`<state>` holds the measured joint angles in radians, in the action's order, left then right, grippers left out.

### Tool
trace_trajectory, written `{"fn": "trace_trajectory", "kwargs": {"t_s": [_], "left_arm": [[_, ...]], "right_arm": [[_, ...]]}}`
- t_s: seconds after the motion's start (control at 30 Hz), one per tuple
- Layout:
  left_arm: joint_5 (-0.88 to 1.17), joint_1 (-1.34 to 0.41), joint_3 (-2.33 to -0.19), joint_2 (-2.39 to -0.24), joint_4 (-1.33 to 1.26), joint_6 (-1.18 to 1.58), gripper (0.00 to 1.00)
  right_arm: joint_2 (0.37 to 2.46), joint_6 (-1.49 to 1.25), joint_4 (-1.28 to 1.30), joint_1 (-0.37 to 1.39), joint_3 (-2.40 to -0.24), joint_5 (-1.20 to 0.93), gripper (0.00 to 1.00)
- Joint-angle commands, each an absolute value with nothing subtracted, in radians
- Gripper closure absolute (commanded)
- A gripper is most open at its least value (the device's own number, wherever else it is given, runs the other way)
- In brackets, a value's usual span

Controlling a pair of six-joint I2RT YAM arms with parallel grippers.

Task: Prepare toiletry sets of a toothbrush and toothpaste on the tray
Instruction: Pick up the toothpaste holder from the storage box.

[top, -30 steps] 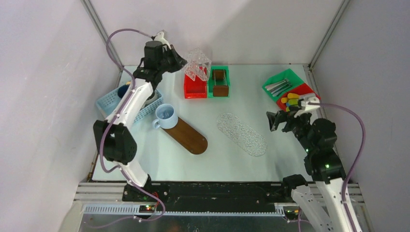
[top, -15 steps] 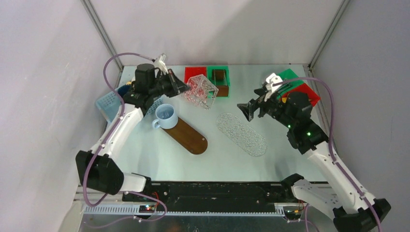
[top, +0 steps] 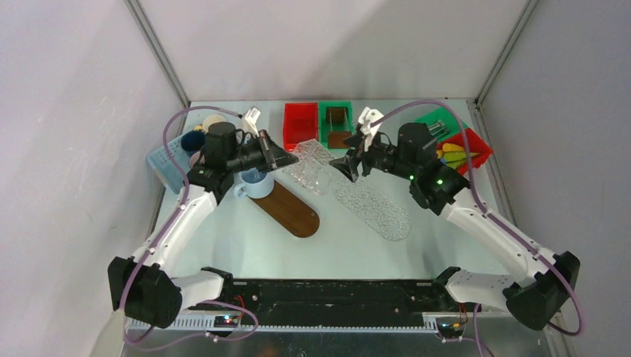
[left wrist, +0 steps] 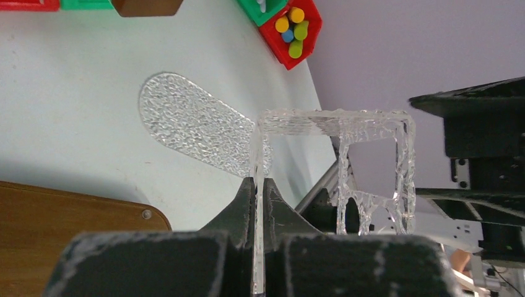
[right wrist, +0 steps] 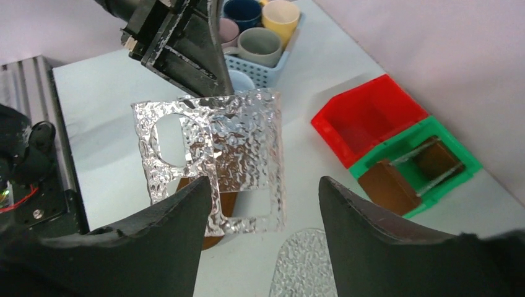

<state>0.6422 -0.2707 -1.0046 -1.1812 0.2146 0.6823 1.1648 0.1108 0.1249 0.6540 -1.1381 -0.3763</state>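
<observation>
My left gripper (top: pixel 281 157) (left wrist: pixel 259 184) is shut on one wall of a clear textured acrylic holder (top: pixel 309 165) (left wrist: pixel 337 154) (right wrist: pixel 216 154), held in the air over the middle of the table. Opposite it, my right gripper (top: pixel 345 166) (right wrist: pixel 260 198) is open, with the holder's lower corner just ahead of its left finger (right wrist: pixel 176 213). A clear oval tray (top: pixel 372 207) (left wrist: pixel 195 127) (right wrist: pixel 306 263) lies below. Toothpaste tubes (top: pixel 455 155) (left wrist: pixel 292 30) fill a red bin at the right. Toothbrushes (top: pixel 439 131) lie in the green bin behind it, partly hidden by the right arm.
A wooden oval tray (top: pixel 292 214) (left wrist: pixel 62 229) carries a blue mug (top: pixel 254 181). A blue basket of mugs (top: pixel 170 158) (right wrist: pixel 263 46) stands at the left. At the back are an empty red bin (top: pixel 300 125) (right wrist: pixel 368 117) and a green bin with a brown holder (top: pixel 336 123) (right wrist: pixel 415 170).
The left arm has brought the clear holder down from above the back bins to the table's middle. The right arm swung in from the right bins to face it, its jaws narrowing.
</observation>
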Motion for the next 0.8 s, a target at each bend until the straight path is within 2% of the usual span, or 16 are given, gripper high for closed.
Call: {"fn": "trace_trajectory", "kwargs": {"t_s": [0.0,0.33,0.47,0.57,0.63,0.67,0.77], "left_arm": [[0.705,-0.278,-0.976,-1.118,0.105,0.754,1.0],[0.758,-0.278,-0.902,-1.078,0.008,0.825,1.0],[0.766,-0.277,-0.892,-1.073,0.017,0.827,1.0],[0.734,-0.276,-0.899,-1.072,0.066,0.787,1.0],[0.693,-0.276,-0.914,-1.074,0.135,0.742,0.94],[0.656,-0.277,-0.923,-1.075,0.191,0.708,0.87],[0.559,-0.277,-0.977,-1.074,0.352,0.627,0.67]], "right_arm": [[1.219,0.138,0.11,0.695,-1.193,-0.382,0.35],[1.307,0.166,0.132,0.73,-1.194,-0.317,0.5],[1.313,0.185,0.14,0.743,-1.193,-0.294,0.66],[1.307,0.204,0.148,0.755,-1.194,-0.263,0.86],[1.308,0.228,0.166,0.767,-1.201,-0.237,0.97],[1.308,0.234,0.182,0.776,-1.208,-0.229,1.0],[1.311,0.252,0.206,0.797,-1.218,-0.178,1.0]]}}
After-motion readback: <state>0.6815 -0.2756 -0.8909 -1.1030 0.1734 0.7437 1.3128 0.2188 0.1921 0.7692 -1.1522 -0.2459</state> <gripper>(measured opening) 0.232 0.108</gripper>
